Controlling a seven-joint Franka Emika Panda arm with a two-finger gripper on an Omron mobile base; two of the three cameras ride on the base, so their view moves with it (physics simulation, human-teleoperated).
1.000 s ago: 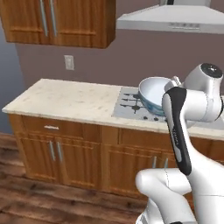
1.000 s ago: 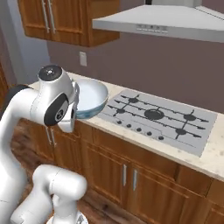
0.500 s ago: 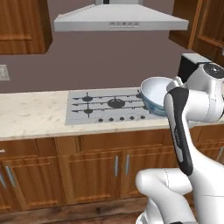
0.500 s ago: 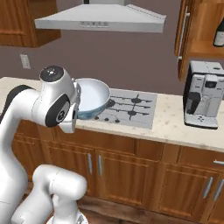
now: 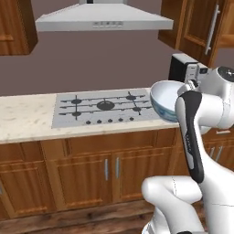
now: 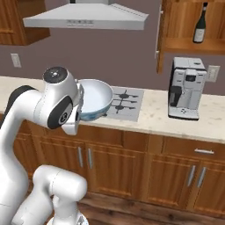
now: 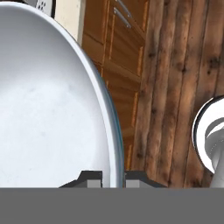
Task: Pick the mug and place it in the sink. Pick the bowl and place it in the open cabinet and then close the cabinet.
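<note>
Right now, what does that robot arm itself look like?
The arm is glossy white with smooth, rounded, tube-like segments. Its joints are capped in dark grey or black, one showing as a round disc on top, and a long dark stripe runs down one segment. The fingertips are small, dark and blocky. No loose cables show.

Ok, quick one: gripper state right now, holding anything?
Gripper: shut on the rim of the bowl, carrying it.

Home kitchen, gas hob (image 5: 105, 107) under range hood (image 5: 103, 18), wooden cabinets (image 6: 184, 176), coffee machine (image 6: 186, 88), stone counter (image 5: 25, 121)
</note>
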